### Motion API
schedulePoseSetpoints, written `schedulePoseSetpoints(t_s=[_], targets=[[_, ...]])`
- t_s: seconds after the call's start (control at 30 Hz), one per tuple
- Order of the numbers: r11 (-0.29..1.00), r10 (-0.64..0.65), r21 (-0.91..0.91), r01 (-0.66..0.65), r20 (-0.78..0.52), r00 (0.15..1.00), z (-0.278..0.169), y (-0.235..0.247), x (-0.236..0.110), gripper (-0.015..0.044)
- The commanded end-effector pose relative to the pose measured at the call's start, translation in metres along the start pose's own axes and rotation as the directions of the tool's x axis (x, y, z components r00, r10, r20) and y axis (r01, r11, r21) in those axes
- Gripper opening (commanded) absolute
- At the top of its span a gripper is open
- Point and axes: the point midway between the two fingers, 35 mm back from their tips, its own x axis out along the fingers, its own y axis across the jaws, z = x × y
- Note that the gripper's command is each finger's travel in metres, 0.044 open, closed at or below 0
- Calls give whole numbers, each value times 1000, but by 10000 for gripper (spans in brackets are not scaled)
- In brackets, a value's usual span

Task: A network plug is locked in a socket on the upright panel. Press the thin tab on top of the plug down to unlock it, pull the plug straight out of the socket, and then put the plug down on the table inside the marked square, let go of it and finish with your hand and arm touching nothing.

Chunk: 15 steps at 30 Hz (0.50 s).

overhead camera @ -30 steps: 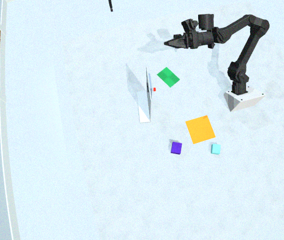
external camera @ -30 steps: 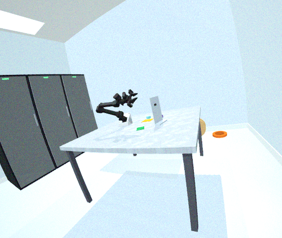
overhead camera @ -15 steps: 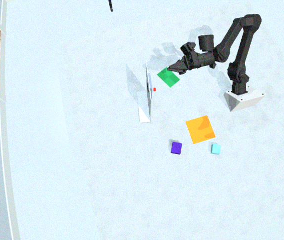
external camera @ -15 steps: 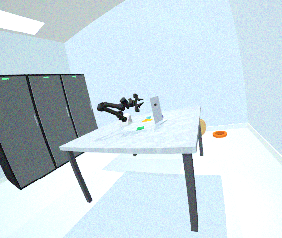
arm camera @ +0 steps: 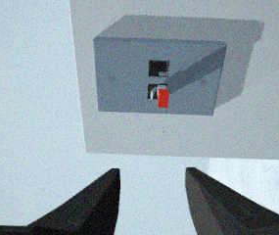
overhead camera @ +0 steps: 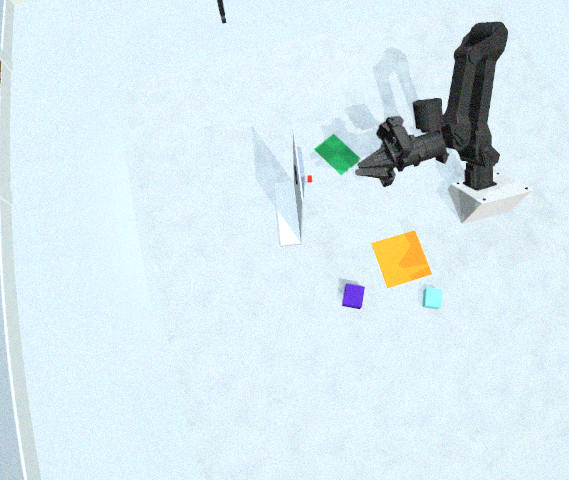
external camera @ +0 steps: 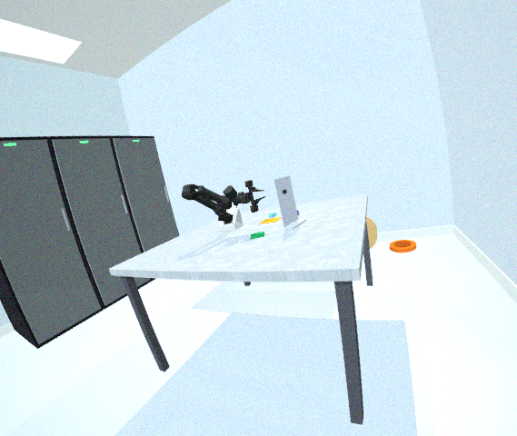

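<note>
Network plug (arm camera: 162,97) — red, seated in lower socket of upright panel (overhead camera: 297,196), long axis pointing out toward pincer (overhead camera: 364,170). Pincer partly narrowed, gripping nothing, aimed at panel face — well apart from plug, hovering beside green square (overhead camera: 337,153) on table (overhead camera: 170,361).

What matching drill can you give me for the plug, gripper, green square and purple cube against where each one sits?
Things:
1. plug
2. gripper
3. green square
4. purple cube

Places:
A. flat on the table between the panel and the arm
B. in the lower socket of the panel
C. beside the orange square, on the side away from the arm's base
D. in the air, short of the panel, holding nothing

Pairs: 1-B, 2-D, 3-A, 4-C
</note>
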Motion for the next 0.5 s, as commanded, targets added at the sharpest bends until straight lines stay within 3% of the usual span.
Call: schedulePoseSetpoints(t_s=[0.0,0.13,0.47], targets=[[998,-16,53,16,-11,1000,-9,-9,-7,156],[998,-16,53,16,-11,1000,-9,-8,-4,156],[999,-14,53,14,-9,1000,3,-9,40,156]])
